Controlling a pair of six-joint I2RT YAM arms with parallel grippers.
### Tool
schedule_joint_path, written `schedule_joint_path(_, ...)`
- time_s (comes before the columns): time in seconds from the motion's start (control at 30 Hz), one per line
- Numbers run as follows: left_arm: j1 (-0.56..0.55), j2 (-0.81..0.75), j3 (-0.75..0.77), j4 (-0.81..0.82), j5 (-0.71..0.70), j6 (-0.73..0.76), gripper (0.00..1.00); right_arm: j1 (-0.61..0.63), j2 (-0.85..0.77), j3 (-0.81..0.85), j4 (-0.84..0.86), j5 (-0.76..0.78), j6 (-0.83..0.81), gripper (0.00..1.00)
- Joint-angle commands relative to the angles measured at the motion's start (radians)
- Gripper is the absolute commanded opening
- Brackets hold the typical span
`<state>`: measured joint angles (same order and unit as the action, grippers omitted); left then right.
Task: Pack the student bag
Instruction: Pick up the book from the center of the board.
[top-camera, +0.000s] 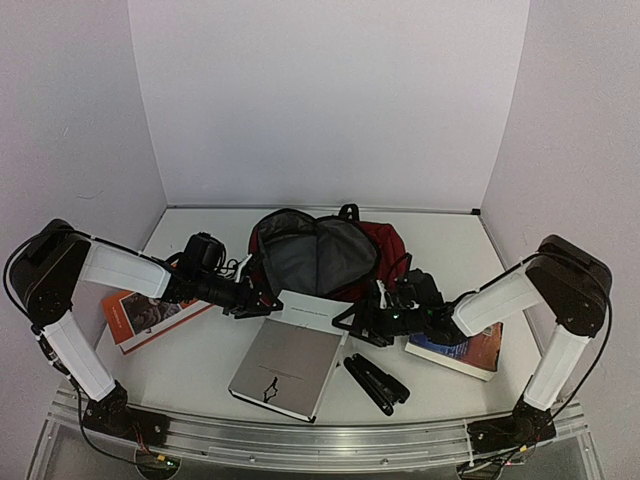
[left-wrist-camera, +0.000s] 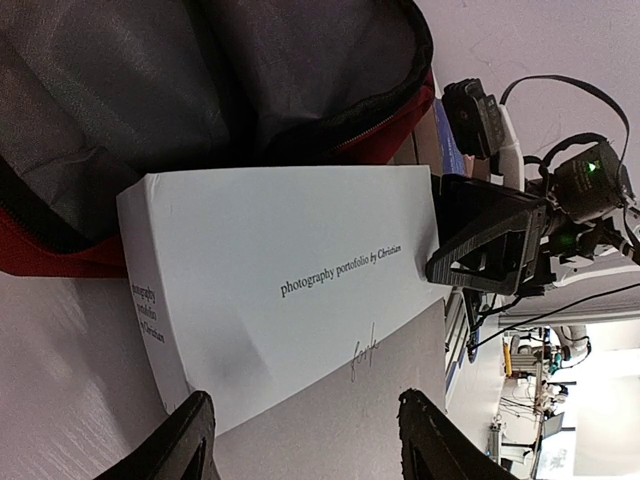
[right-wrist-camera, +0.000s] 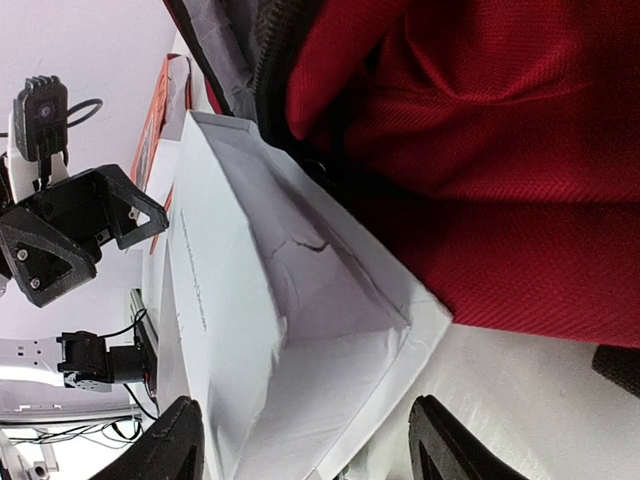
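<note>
White walls close in a pale desk. At the middle of the overhead frame, toward the back, we see the student bag. It lies with its main compartment unzipped and gaping, grey lining showing.

A white book lies flat just below the bag's mouth. Its upper edge is against the red fabric and its lower edge meets a grey book.

The left tool sits at the white book's left end. Its fingers are spread wide with the book's end between them, and we see nothing clamped.

The right tool is at the book's right end. Its fingers are likewise spread wide around that end, gripping nothing.

An orange book lies at the left of the frame under the left arm. A blue and orange book lies at the right under the right arm. A black folded object rests just right of the grey book.
</note>
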<state>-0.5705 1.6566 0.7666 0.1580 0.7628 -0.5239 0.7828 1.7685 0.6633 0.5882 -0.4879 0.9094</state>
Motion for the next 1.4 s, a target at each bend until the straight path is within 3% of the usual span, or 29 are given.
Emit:
schedule_joint_path(0.0, 0.003, -0.011, 0.016, -0.007, -0.011, 0.002, 0.62, 0.018, 0.044, 0.041, 0.125, -0.038, 0.047, 0.65)
schedule_joint_path(0.2, 0.003, -0.012, 0.009, 0.005, -0.005, -0.009, 0.62, 0.028, 0.091, 0.058, 0.193, -0.045, 0.077, 0.63)
schedule_joint_path(0.47, 0.003, -0.044, -0.002, 0.001, -0.013, -0.017, 0.63, 0.032, 0.073, 0.049, 0.265, -0.019, 0.094, 0.38)
schedule_joint_path(0.63, 0.003, -0.125, 0.016, -0.073, -0.08, 0.005, 0.76, 0.032, -0.011, 0.031, 0.261, 0.001, 0.067, 0.36)
schedule_joint_path(0.9, 0.003, -0.301, 0.163, -0.437, -0.362, 0.019, 0.85, 0.032, -0.181, 0.123, -0.037, 0.021, -0.089, 0.34)
schedule_joint_path(1.0, 0.004, -0.352, 0.23, -0.542, -0.403, 0.043, 0.88, 0.032, -0.228, 0.181, -0.182, 0.014, -0.174, 0.32)
schedule_joint_path(1.13, 0.004, -0.354, 0.373, -0.695, -0.349, 0.134, 0.89, 0.033, -0.264, 0.27, -0.338, -0.026, -0.273, 0.31)
schedule_joint_path(1.37, 0.001, -0.275, 0.572, -0.913, -0.104, 0.383, 0.88, 0.033, -0.27, 0.422, -0.571, -0.113, -0.447, 0.3)
